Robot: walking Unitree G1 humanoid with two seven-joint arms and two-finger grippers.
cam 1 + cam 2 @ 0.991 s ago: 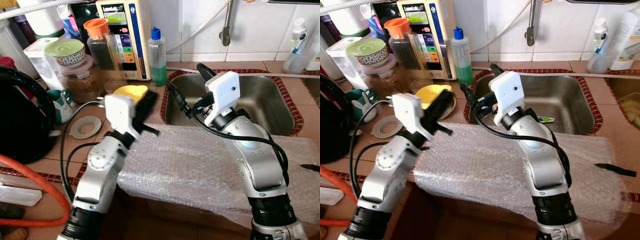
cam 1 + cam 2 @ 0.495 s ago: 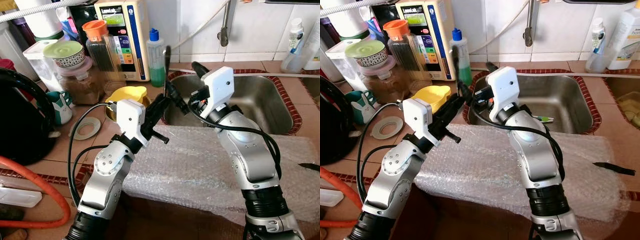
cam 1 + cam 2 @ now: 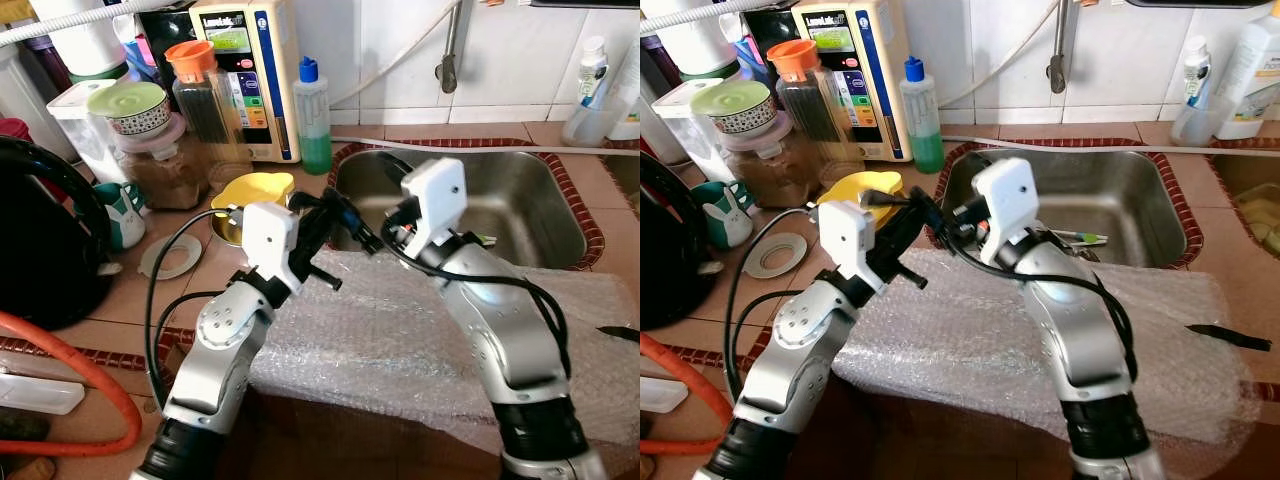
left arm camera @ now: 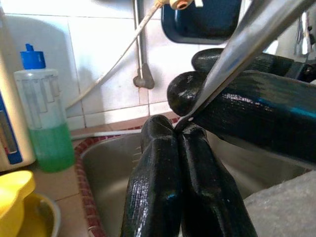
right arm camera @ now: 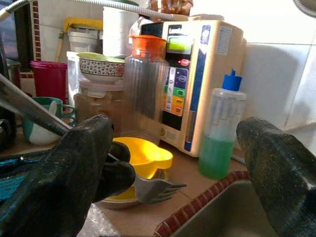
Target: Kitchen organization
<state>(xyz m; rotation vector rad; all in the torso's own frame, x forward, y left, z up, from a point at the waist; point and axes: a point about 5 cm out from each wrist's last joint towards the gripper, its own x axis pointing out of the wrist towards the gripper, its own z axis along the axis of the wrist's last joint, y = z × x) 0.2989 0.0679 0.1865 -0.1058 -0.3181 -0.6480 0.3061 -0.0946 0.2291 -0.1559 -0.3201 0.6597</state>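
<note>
Nearest of all, a sheet of bubble wrap lies over the near edge of the desk, and both silver arms reach out above it. A bent orange hose lies at the near left, and a big black round thing stands just behind it. A bit farther in, the two grippers meet over the left rim of the metal sink. The left gripper has its jaws pressed tight together, and they pinch the thin silver handle of a fork right at their tips. The fork is up in the air, with its prongs close to a yellow bowl that sits in a metal dish on the desk, left of the sink. The right gripper has its jaws spread wide apart, both beyond the left gripper's tips, and they hold nothing. A flat pale ring lies on the desk left of the yellow bowl, and a green mug stands near it. Farther back by the tiled wall stand a bottle of green soap with a blue cap, a cream machine with buttons, a tall jar with an orange lid and a bowl with a green lid. White bottles stand at the far right.
</note>
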